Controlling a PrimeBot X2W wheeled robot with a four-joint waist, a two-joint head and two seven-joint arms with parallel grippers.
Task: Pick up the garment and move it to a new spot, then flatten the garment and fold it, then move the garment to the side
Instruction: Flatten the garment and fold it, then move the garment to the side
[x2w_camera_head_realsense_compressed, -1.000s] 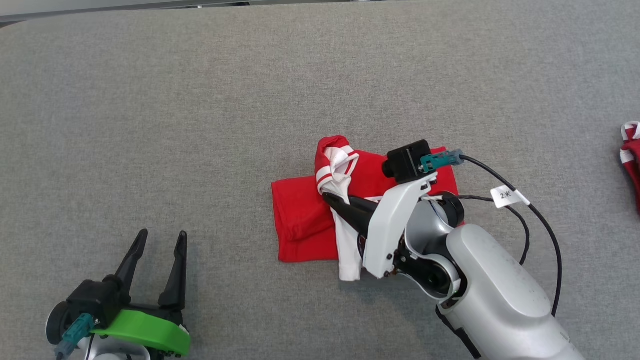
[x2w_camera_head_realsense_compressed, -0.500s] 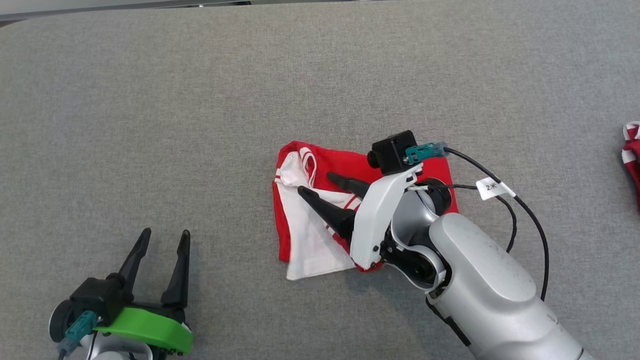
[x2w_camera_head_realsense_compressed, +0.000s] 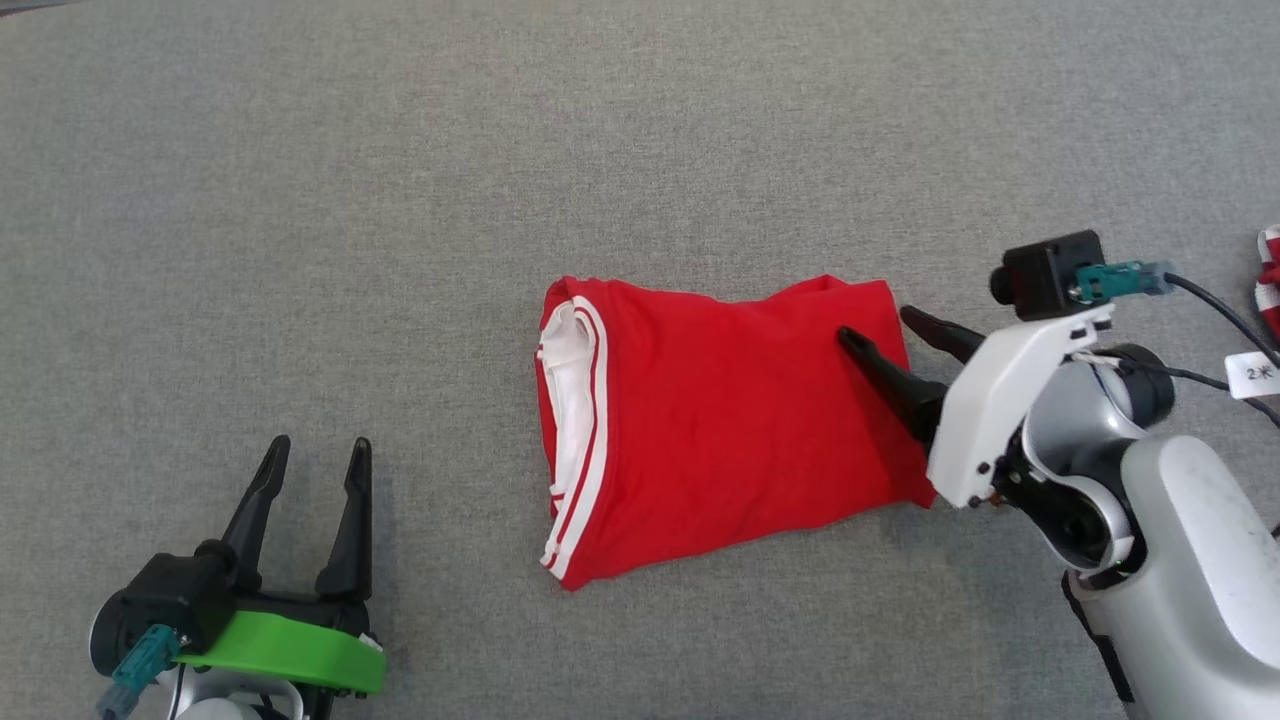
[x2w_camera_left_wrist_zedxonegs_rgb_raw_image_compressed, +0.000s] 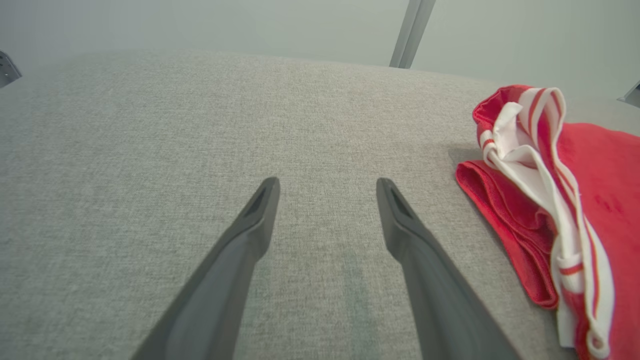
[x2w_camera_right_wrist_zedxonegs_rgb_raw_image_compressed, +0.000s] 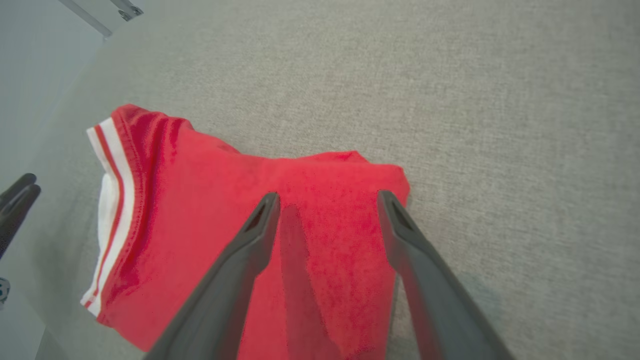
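Right gripper (x2w_camera_head_realsense_compressed: 877, 324) stands wide open and holds nothing, hovering over the nearest edge of the red garment (x2w_camera_head_realsense_compressed: 720, 420), which lies folded flat just ahead of it. Folding looks done; what remains, I judge, is moving the garment aside.

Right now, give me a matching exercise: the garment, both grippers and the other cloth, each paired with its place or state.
Things:
1. garment
2. left gripper
3. right gripper
4. other cloth

Places or states:
A. open, tips at the garment's right edge
B. cut off at the head view's right edge
C. folded, in the middle of the head view
D. open, lower left, apart from the garment

Pairs: 1-C, 2-D, 3-A, 4-B
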